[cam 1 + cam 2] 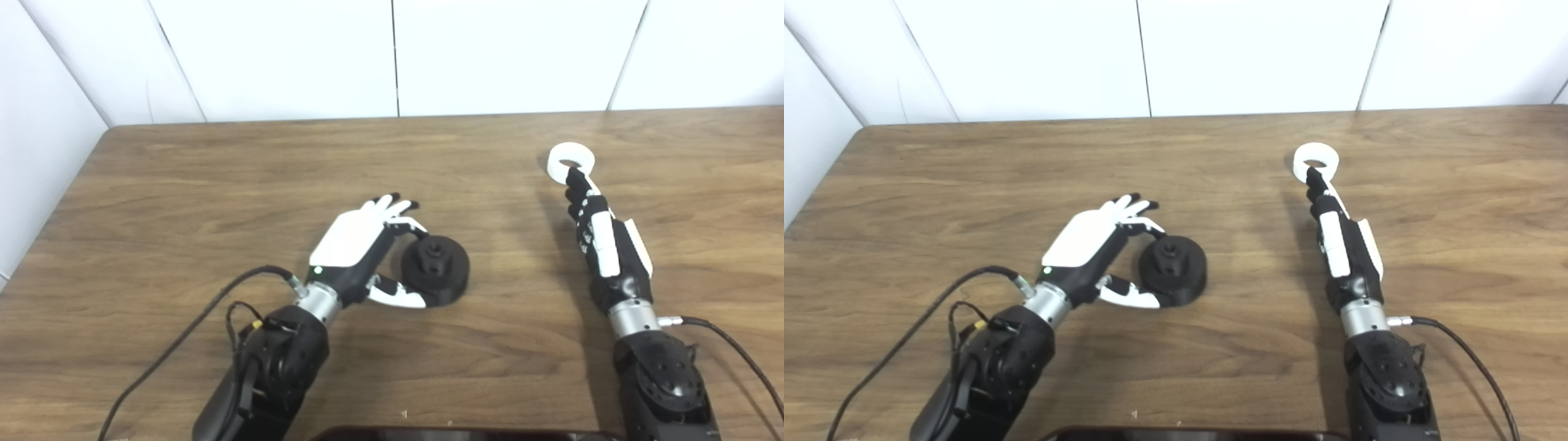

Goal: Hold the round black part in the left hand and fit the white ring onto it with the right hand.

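Looks like a lab or robot test station rather than a home. Bare wood-grain tabletop (392, 159) boxed in by plain white wall panels (275, 55) with thin seams, nothing decorative around. Loose black cables (184, 334) trailing across the surface from two robot arms. Dark edge of some device (453, 433) at the near rim, too cropped to identify.

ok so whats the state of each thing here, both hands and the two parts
round black part: flat on the table, not lifted, hub facing up
left hand: open, fingers and thumb curled around the black part's left side, not visibly closed on it
white ring: lying on the table, far from the black part
right hand: fingers extended, tips reaching the ring's near edge; grasp cannot be told
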Action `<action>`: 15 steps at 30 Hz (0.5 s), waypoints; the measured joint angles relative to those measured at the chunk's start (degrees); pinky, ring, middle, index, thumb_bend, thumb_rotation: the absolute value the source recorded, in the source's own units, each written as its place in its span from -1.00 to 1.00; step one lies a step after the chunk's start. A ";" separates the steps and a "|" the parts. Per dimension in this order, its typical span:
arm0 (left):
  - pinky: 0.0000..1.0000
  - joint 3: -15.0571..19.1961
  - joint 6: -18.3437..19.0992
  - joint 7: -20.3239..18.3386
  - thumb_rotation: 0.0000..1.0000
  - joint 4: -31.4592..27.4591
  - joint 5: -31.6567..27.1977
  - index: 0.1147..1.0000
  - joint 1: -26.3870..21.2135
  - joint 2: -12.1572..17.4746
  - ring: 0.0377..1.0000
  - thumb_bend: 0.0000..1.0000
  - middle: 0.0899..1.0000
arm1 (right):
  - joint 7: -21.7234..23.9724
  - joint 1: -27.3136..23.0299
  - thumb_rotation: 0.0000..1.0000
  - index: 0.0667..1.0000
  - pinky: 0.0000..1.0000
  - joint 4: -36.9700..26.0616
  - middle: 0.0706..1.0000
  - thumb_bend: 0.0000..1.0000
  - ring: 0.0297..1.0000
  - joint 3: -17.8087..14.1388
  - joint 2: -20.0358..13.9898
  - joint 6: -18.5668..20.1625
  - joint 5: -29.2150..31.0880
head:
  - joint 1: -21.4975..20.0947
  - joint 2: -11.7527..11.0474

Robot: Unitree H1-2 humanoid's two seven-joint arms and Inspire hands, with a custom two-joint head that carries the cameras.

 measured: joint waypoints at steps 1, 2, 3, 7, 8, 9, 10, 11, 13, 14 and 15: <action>1.00 -0.29 -0.21 0.13 -0.45 0.00 0.19 0.14 0.26 -0.27 1.00 0.75 0.87 | 0.00 0.00 1.00 0.89 1.00 -0.03 0.93 0.40 0.96 0.00 0.03 0.07 0.04 | 0.00 0.00; 1.00 -0.64 -0.35 0.41 -0.44 -0.01 0.52 0.14 0.52 -0.56 1.00 0.75 0.87 | 0.00 0.02 1.00 0.89 1.00 -0.04 0.93 0.40 0.96 0.00 0.07 0.21 0.05 | -0.09 0.00; 1.00 -0.90 -0.45 0.73 -0.44 -0.02 0.92 0.13 0.74 -0.90 1.00 0.76 0.87 | 0.00 0.06 1.00 0.89 1.00 -0.09 0.93 0.39 0.96 0.00 0.12 0.45 0.05 | -0.17 0.09; 1.00 -1.91 -0.90 1.39 -0.43 -0.02 1.45 0.12 1.09 -1.52 1.00 0.75 0.87 | 0.00 0.34 1.00 0.89 1.00 -0.44 0.93 0.37 0.96 0.01 0.34 0.72 0.05 | -0.18 0.18; 1.00 -2.18 -0.97 1.39 -0.43 -0.09 1.62 0.12 1.10 -1.58 1.00 0.74 0.87 | 0.00 0.42 1.00 0.89 1.00 -0.54 0.93 0.36 0.96 0.00 0.40 0.75 0.05 | -0.18 0.18; 1.00 -2.42 -0.94 1.37 -0.43 -0.33 1.89 0.12 1.18 -1.62 1.00 0.73 0.87 | 0.00 0.45 1.00 0.89 1.00 -0.58 0.93 0.36 0.96 0.00 0.44 0.77 0.06 | -0.09 0.18; 1.00 -2.66 -0.88 1.31 -0.43 -0.60 1.97 0.12 1.34 -1.64 1.00 0.73 0.87 | 0.01 0.45 1.00 0.89 1.00 -0.60 0.93 0.36 0.96 0.00 0.44 0.77 0.07 | 0.00 0.26; 1.00 -2.87 -0.85 1.25 -0.43 -0.82 2.01 0.12 1.47 -1.68 1.00 0.73 0.87 | 0.01 0.45 1.00 0.89 1.00 -0.61 0.93 0.37 0.96 -0.01 0.46 0.77 0.08 | 0.00 0.26; 1.00 -3.21 -0.86 1.23 -0.43 -1.09 2.02 0.12 1.82 -1.90 1.00 0.73 0.87 | 0.01 0.45 1.00 0.89 1.00 -0.61 0.93 0.37 0.95 0.00 0.44 0.77 0.09 | 0.09 0.35; 1.00 -3.26 -0.85 1.23 -0.43 -1.11 2.02 0.13 1.92 -2.04 1.00 0.73 0.87 | 0.01 0.46 1.00 0.89 1.00 -0.61 0.93 0.38 0.95 0.00 0.43 0.77 0.09 | 0.17 0.27; 1.00 -3.35 -0.86 1.23 -0.43 -1.11 2.08 0.13 1.95 -2.12 1.00 0.73 0.87 | 0.01 0.47 1.00 0.89 1.00 -0.61 0.93 0.38 0.95 0.01 0.41 0.77 0.08 | 0.26 0.35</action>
